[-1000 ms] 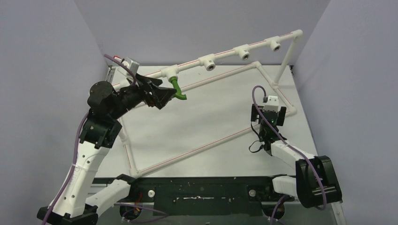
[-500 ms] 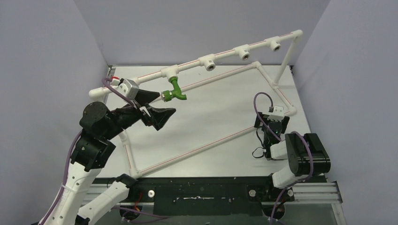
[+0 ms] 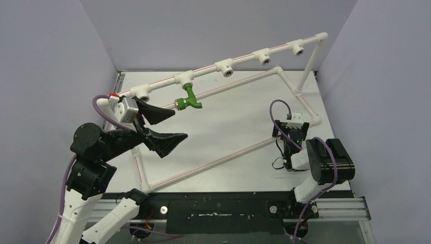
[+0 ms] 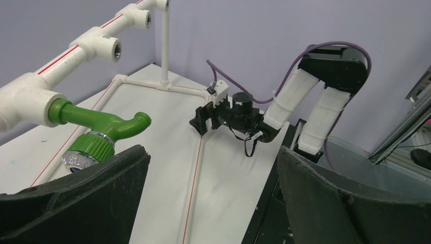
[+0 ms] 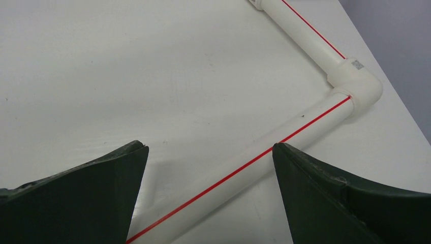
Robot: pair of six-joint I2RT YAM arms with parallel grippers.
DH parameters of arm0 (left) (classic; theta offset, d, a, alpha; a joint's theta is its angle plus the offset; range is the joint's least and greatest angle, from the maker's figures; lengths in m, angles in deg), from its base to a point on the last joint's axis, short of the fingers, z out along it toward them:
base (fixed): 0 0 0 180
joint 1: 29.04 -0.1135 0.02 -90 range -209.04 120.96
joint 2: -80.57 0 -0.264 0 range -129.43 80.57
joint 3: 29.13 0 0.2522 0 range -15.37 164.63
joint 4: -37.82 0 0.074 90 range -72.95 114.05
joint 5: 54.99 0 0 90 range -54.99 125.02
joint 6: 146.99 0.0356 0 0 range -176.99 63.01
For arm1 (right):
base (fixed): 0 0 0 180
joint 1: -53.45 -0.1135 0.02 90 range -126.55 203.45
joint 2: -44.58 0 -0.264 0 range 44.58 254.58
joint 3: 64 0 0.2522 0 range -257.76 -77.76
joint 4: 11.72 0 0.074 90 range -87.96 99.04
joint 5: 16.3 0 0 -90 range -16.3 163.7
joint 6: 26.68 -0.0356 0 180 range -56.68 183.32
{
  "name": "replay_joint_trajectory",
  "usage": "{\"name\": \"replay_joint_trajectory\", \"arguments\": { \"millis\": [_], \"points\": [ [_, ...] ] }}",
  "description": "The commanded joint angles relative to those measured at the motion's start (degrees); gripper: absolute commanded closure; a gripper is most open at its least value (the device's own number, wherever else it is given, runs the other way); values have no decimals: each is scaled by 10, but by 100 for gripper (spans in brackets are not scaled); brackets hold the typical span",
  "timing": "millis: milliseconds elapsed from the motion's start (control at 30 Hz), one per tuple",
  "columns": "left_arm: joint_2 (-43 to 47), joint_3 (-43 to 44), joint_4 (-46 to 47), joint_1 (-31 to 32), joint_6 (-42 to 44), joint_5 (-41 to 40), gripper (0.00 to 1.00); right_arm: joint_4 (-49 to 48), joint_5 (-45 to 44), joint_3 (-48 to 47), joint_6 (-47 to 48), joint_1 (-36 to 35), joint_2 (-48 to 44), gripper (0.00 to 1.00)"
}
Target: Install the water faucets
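Top external view is showing the left gripper (image 3: 180,123) pulling back toward 7 o'clock from the green water faucet (image 3: 189,98), which it was enclosing a second ago; its matte black, wedge-shaped fingers are now standing spread with nothing between them. The faucet is hanging by its stem from a white tee fitting (image 3: 183,79) on the raised pipe rail (image 3: 244,58), at about 11 o'clock on the table (image 3: 228,127). Its glossy plastic body is curving into a bent spout, with a ribbed collar and silver metal end. The right arm is now folding back at 3 o'clock, the right gripper (image 5: 209,147) hovering spread over a smooth, red-striped white pipe (image 5: 284,134).
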Motion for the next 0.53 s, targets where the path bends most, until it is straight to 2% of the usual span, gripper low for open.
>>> {"name": "replay_joint_trajectory", "arguments": {
  "millis": [0, 333, 500],
  "points": [
    [3, 41, 27, 2, -20, 35, 5, -32, 18, -14, -8, 5, -2, 0],
    [5, 74, 48, 2, -39, 47, 4, -30, 18, -15, -8, 5, -2, 0],
    [14, 52, 75, 2, -52, 44, 4, -28, 22, -17, -8, 8, -1, 0]
  ]
}}
